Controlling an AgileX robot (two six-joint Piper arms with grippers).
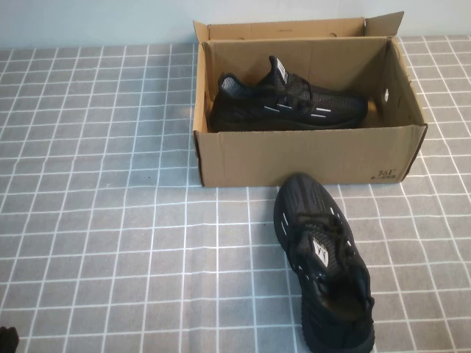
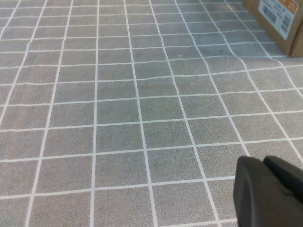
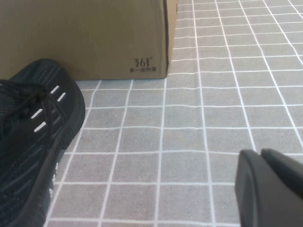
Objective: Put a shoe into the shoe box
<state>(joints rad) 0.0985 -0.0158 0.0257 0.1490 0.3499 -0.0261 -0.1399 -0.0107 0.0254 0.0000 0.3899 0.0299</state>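
The brown cardboard shoe box point(image 1: 309, 158) stands open at the back of the table. One black shoe point(image 1: 287, 103) with white dash marks lies inside it, toe to the right. A look-alike black shoe point(image 1: 324, 257) sits on the tablecloth just in front of the box, its toe pointing at the box wall. It also shows as a shoe point(image 3: 33, 137) against the box point(image 3: 85, 38) in the right wrist view. My left gripper point(image 2: 262, 161) is shut and empty, low over bare cloth at the near left corner point(image 1: 7, 340). The right gripper point(image 3: 260, 153) is shut and empty, to the right of the outer shoe.
A grey tablecloth point(image 1: 110, 220) with a white grid covers the whole table. A corner of the box with a white label point(image 2: 279, 21) shows at the far edge of the left wrist view.
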